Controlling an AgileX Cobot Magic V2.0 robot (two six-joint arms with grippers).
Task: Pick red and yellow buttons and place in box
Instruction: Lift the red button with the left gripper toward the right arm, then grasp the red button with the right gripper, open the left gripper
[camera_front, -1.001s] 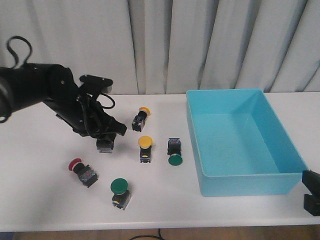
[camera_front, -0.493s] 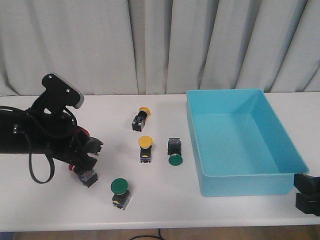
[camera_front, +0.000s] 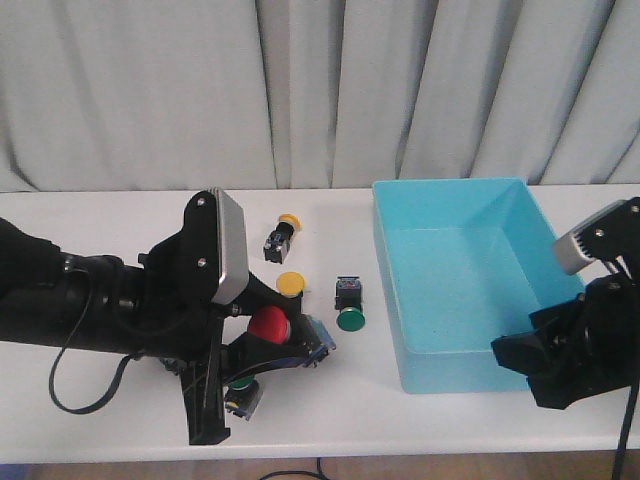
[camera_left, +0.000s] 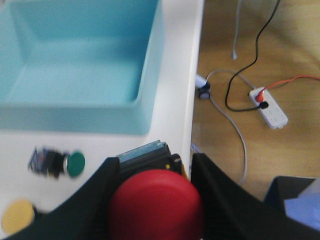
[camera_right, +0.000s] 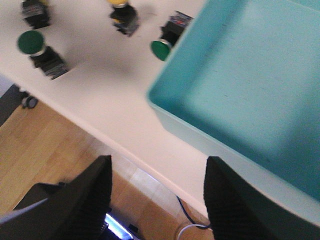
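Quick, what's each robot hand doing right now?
Left gripper: closed on the red mushroom-cap push-button.
Right gripper: open, holding nothing.

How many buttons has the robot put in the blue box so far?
None yet: the turquoise box looks empty. The left pincer is holding the red button above the table. Two yellow buttons are left on the table. The right pincer is open, holding nothing.

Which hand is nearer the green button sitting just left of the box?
Left. The left hand, shut on the red button, is just front-left of that green button. The right hand is open, across the box at its front-right corner.
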